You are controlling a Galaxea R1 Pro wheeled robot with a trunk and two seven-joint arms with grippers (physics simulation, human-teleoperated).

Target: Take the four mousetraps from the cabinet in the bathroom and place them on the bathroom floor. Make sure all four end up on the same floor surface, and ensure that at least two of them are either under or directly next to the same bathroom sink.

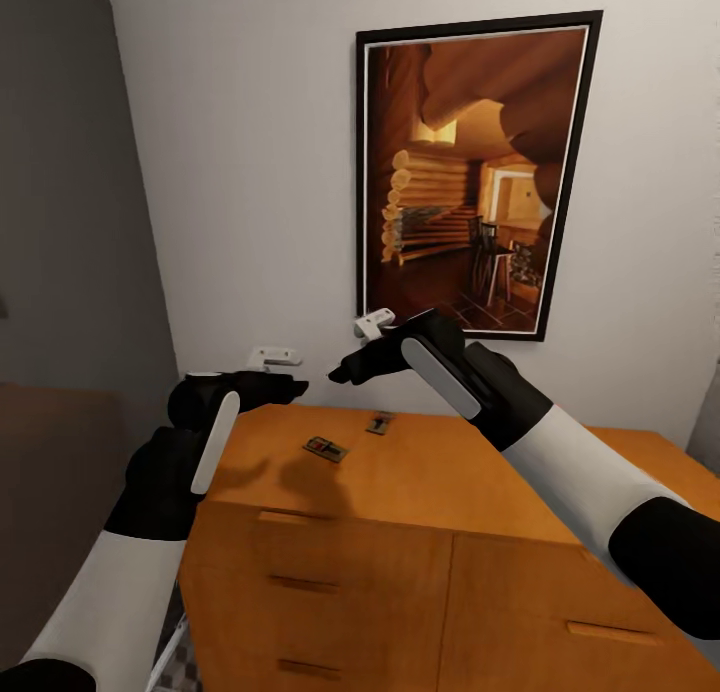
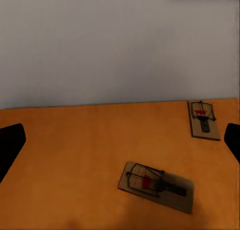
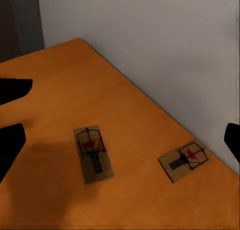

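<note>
So two mousetraps lie flat on the cabinet top, near the wall: one closer to the front, one further back. Both grippers hover above with jaws spread and empty, left and right nearly tip to tip.

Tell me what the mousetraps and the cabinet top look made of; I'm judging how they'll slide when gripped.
Both mousetraps, the nearer one and the one by the wall, look like flat, matte pale-brown wood boards with thin dark wire parts, likely metal, and a small red patch. The cabinet top looks like smooth orange-brown wood or veneer: even colour, faint sheen, no clear grain in this render.
</note>
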